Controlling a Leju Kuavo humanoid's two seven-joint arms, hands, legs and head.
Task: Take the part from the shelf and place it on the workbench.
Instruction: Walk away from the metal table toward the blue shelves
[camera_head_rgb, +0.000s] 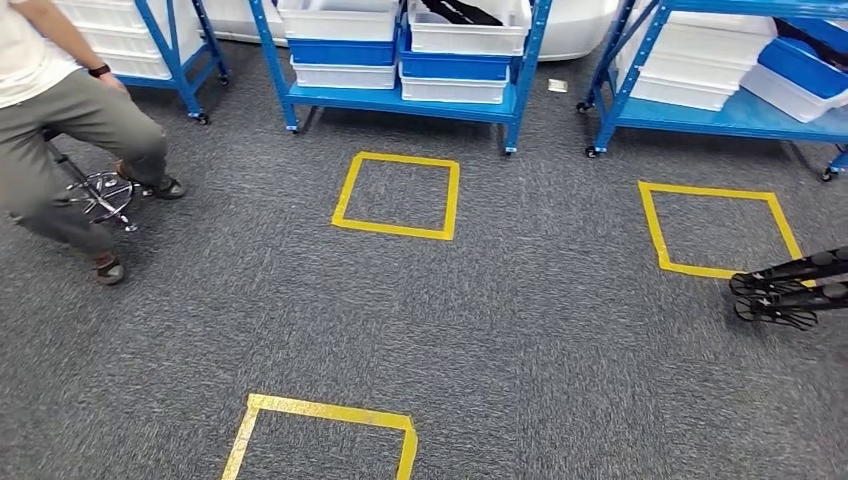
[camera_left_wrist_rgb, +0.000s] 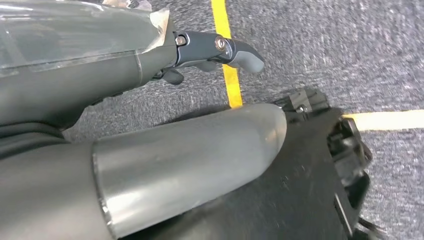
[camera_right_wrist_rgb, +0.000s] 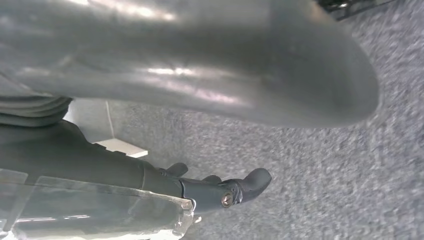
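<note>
While both arms hang, person (camera_head_rgb: 70, 130): seated on a stool (camera_head_rgb: 100, 195) at far left, one foot stretched out onto the carpet. Drift left on the walk-in and that foot or the stool base gets clipped.
Left robot hand (camera_left_wrist_rgb: 210, 55): down at the robot's side over the floor, thumb out straight, fingers loose, holding nothing.
Near tape square (camera_head_rgb: 325, 430): yellow outline just ahead, with a second tape square (camera_head_rgb: 398, 195) right in front of the middle shelf. Stop short of the far one and the reach comes up short!
Middle shelf (camera_head_rgb: 400, 100): blue frame on castors, with white and blue bins stacked tight. A bump could roll it.
Part (camera_head_rgb: 460, 12): dark pieces lie in the upper right white bin (camera_head_rgb: 470, 38), most likely the part, though it's cut off at the frame edge. Pick the wrong bin and the robot hand closes on air.
Right shelf (camera_head_rgb: 720, 115): more bins, some tilted. Easy to mistake for the target.
Black stand (camera_head_rgb: 790, 290): legs lying low on the floor at near right, a trip risk if the turn swings wide.
Right robot hand (camera_right_wrist_rgb: 220, 190): hanging too, thumb extended, fingers relaxed, nothing in it.
</note>
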